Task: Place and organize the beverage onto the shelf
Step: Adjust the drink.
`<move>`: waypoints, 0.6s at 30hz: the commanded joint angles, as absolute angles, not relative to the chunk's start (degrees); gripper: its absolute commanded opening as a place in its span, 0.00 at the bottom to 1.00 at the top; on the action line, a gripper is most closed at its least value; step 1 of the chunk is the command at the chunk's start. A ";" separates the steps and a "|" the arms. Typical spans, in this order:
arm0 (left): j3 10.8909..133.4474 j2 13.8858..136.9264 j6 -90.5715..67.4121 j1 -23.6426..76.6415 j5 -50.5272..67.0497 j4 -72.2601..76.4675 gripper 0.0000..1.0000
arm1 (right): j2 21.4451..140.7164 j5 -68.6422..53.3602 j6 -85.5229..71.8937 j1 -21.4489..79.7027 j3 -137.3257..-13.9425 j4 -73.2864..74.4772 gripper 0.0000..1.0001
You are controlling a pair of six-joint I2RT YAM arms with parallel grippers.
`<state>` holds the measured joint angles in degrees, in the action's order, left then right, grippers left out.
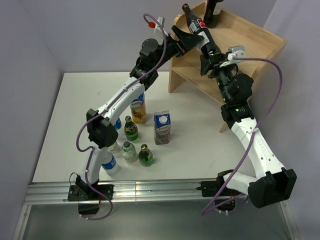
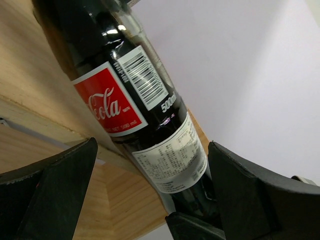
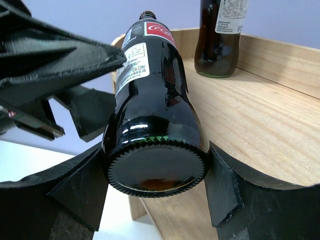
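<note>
Drinks cluster on the white table (image 1: 200, 150) at the left: juice cartons (image 1: 161, 127), green bottles (image 1: 131, 129) and water bottles (image 1: 110, 163), all upright near the left arm's base. Up along that arm, the left gripper (image 1: 187, 37) is at the top corner of the shelf (image 1: 250, 45), and the wrist view shows its jaws spread wide. The cola bottle (image 2: 130, 100) runs through the gap between them, with clear space on the left side only and neither finger (image 2: 50, 195) touching the label. Moving right, that cola bottle (image 1: 200, 30) hangs tilted over the shelf's top board, cap high toward the back, base low toward the right arm. Whether it touches the wood, I cannot tell. The right gripper (image 1: 211, 59) has it: in the right wrist view the jaws are clamped on either side of the ribbed base (image 3: 157, 172), fingers (image 3: 225, 185) pressed against the glass. Further right, a second cola bottle (image 3: 220, 35) stands upright on the top board by the back rail.
</note>
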<state>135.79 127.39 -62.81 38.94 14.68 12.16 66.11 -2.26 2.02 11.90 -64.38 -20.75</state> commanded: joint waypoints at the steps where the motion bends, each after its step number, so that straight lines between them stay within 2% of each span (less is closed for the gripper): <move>1: 139.13 127.62 -63.54 39.73 15.38 15.47 0.99 | 66.80 -2.29 1.84 10.46 -61.70 -16.78 0.00; 18: 139.04 129.81 -65.65 39.90 16.61 20.30 0.99 | 66.01 -12.57 1.32 10.72 -58.10 -22.23 0.00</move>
